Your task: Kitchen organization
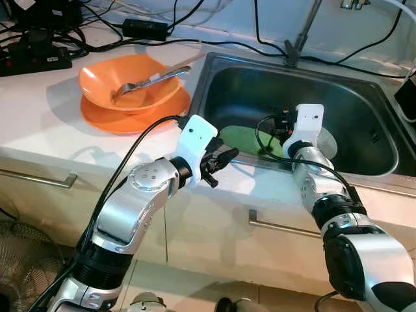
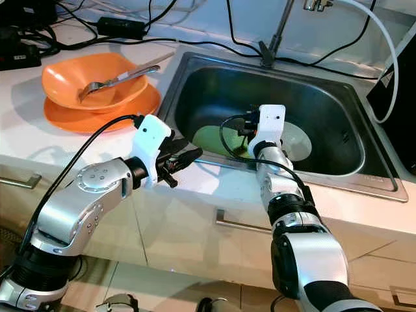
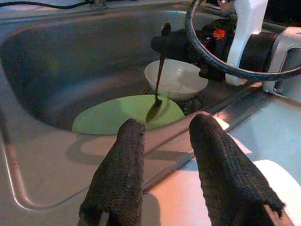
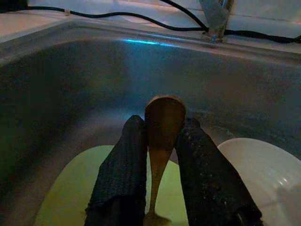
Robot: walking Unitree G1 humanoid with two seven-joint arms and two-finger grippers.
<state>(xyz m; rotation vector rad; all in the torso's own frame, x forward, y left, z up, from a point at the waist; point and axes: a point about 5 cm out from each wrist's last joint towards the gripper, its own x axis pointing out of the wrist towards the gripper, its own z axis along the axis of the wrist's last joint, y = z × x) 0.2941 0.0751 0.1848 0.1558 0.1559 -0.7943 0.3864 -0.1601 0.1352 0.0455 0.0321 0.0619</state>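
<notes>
Sink of stainless steel, set in a white tabletop, faucet at its far rim. Right pincer reaches down into the basin, its two black fingers clamped on the handle of a spoon; the spoon hangs nearly upright, its lower end touching or just above a light green plate lying flat on the sink floor near the front wall. White bowl sits on the sink floor just to the right of the green plate, beside the drain.

Left pincer hovers over the front rim of the sink, left of the right arm, pointing toward the basin; its fingers are spread apart with nothing between them.

On the tabletop to the left of the sink: an orange bowl resting on an orange plate, with a metal fork lying in the bowl, handle pointing right toward the sink. Black cables and a power strip lie along the far edge of the tabletop. Cabinet drawers with metal handles run below the front edge.
</notes>
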